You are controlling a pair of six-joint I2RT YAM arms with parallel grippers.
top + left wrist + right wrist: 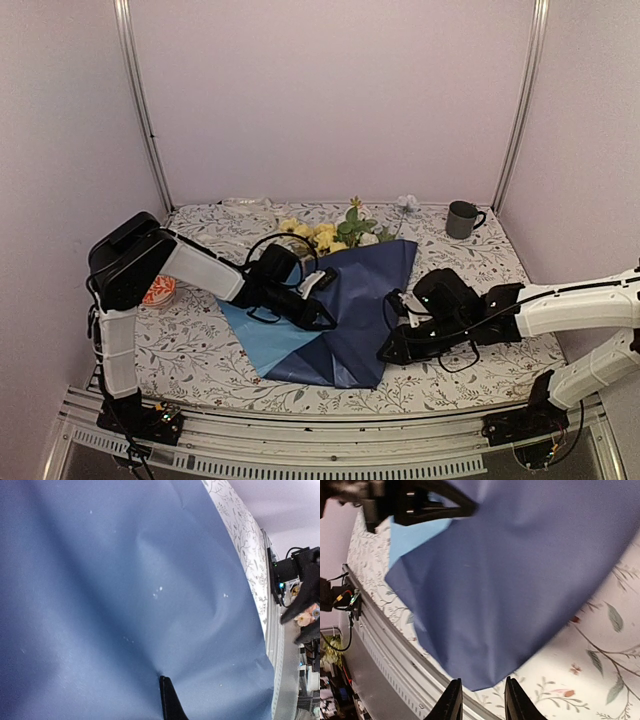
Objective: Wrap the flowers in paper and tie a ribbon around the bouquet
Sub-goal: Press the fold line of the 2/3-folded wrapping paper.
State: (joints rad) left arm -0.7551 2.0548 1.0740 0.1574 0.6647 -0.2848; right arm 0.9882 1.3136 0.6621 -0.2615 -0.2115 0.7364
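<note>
L pincer (325, 315) closed, pinching paper (370, 300) in front of flowers (330, 235), prob. to hold the fold; R pincer (481, 702) part-open, empty, by near corner.

The paper (370, 290) lies under the left gripper (322, 320) and just left of the right gripper (386, 354). The flowers (335, 233) lie beyond the left gripper at the paper's far edge; a mug (461, 219) well beyond the right.
</note>
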